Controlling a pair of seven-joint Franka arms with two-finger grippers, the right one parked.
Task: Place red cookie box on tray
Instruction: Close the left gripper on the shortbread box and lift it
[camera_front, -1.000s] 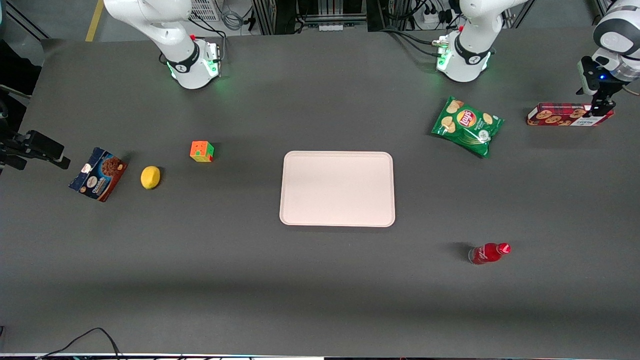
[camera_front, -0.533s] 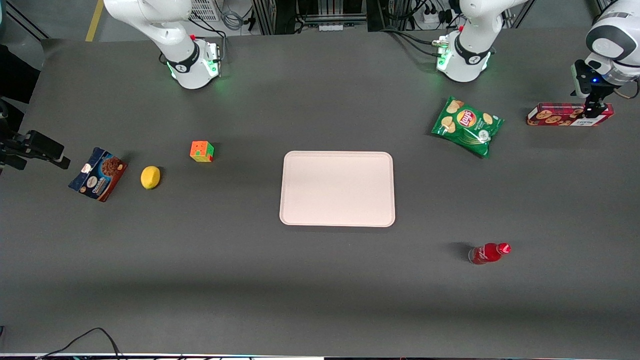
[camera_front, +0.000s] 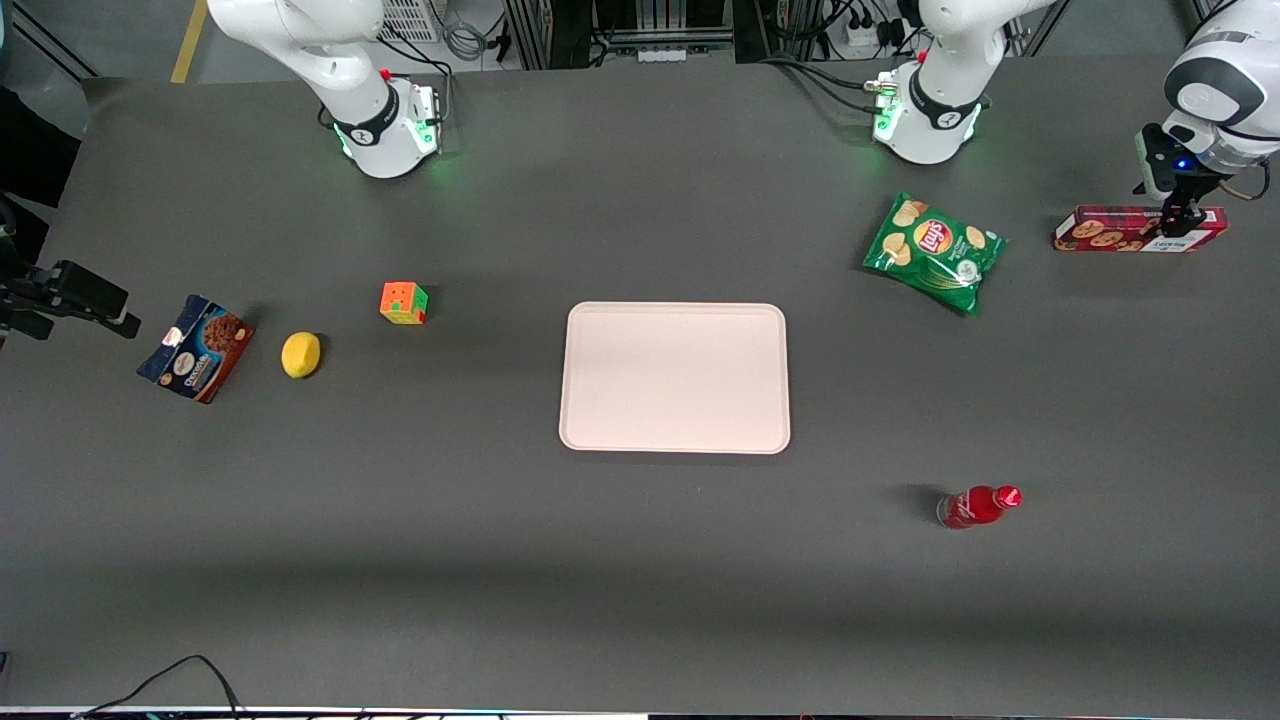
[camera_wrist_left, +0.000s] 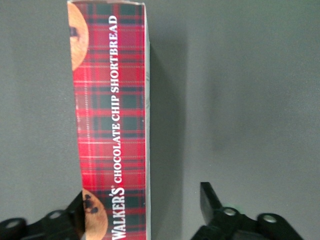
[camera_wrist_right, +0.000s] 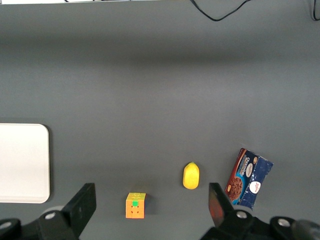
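Alignment was the concern at this moment. The left arm's gripper (camera_front: 1181, 218) had come down over the red cookie box (camera_front: 1120, 229), which lay flat on the table (camera_front: 640, 560) toward the working arm's end, well apart from the tray (camera_front: 674, 377) at the middle of the table. In the wrist view the gripper (camera_wrist_left: 145, 210) stood wide open and held nothing. One finger (camera_wrist_left: 70, 217) sat at the cookie-printed face of the red cookie box (camera_wrist_left: 112, 125); the other finger (camera_wrist_left: 210, 200) hung over bare table with a clear gap between it and the box's white edge. So the box sat off-centre between the jaws, close against one and apart from the other.

To do the grasp well, the arm should probably shift sideways until the box lay midway between the fingers, or else close slowly, since the jaw already at the box would likely push it before the other one met it. The grip point looked to be near one end of the long box, so the free end might sag or swing on lifting; a firm squeeze across the narrow width and a slow, level lift seemed wise. The carry toward the tray would pass near the green chip bag (camera_front: 935, 251), so height should be gained first.
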